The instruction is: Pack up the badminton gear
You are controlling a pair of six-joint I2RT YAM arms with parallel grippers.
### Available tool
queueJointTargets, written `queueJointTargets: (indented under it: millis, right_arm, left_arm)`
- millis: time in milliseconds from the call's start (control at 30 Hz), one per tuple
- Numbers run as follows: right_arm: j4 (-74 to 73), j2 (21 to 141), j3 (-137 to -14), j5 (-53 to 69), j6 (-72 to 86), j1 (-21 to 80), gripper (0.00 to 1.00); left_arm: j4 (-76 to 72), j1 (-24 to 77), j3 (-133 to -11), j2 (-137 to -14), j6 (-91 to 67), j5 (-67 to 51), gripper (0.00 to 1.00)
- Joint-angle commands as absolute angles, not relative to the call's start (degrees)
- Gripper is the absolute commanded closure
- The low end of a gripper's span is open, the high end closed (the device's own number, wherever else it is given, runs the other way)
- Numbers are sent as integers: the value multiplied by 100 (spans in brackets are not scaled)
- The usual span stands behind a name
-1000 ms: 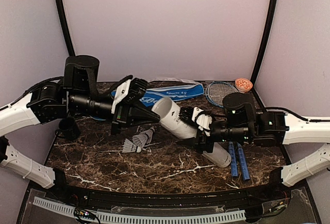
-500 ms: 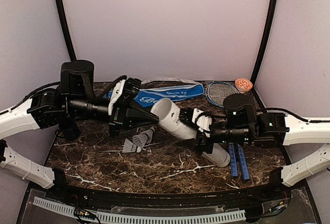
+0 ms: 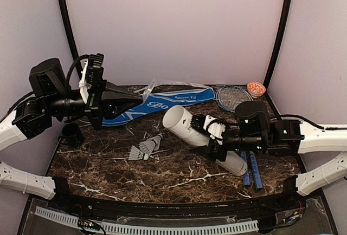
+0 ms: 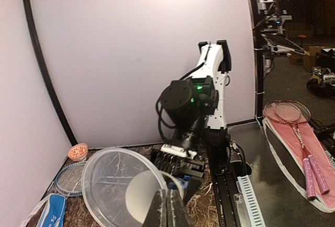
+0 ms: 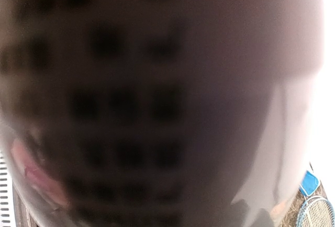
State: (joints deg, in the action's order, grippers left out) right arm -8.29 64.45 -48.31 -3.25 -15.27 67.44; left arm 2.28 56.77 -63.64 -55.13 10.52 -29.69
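My right gripper (image 3: 210, 134) is shut around the middle of the long white tube (image 3: 187, 127) and holds it tilted, open mouth up and to the left. The tube fills the right wrist view (image 5: 157, 101) as a blur. My left gripper (image 3: 142, 95) is raised at the left, apart from the tube mouth. It is shut on the rim of a clear round lid (image 4: 118, 182), its tips (image 4: 168, 208) pinched together. Two white shuttlecocks (image 3: 145, 148) lie on the table below. The blue racket cover (image 3: 168, 102) lies at the back. The two rackets (image 3: 232, 96) lie at the right, blue handles (image 3: 251, 171) near.
A small orange-patterned bowl (image 3: 256, 88) sits at the back right corner. A small black cup (image 3: 72, 135) stands at the left edge. The table is dark marble (image 3: 108, 164), with a cable rail along its near edge.
My left gripper has drawn back from the tube mouth, to the left and up, with the clear lid in its fingers. The right arm and tube have barely moved.
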Motion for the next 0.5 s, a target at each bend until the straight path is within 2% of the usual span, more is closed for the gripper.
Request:
queueJointTargets:
  millis: [0, 167, 467]
  right_arm:
    - [-619, 6162, -5074, -409, -1360, 6724, 45]
    - [-796, 5846, -5392, -689, -1416, 6723, 44]
    - [-1196, 5495, -5516, -968, -1424, 6719, 44]
  left_arm:
    - [-184, 5597, -5948, -5498, 513, -1964, 100]
    - [191, 5598, -5634, -5977, 33, -1072, 100]
    - [-126, 5914, -5049, -7765, -602, -858, 100]
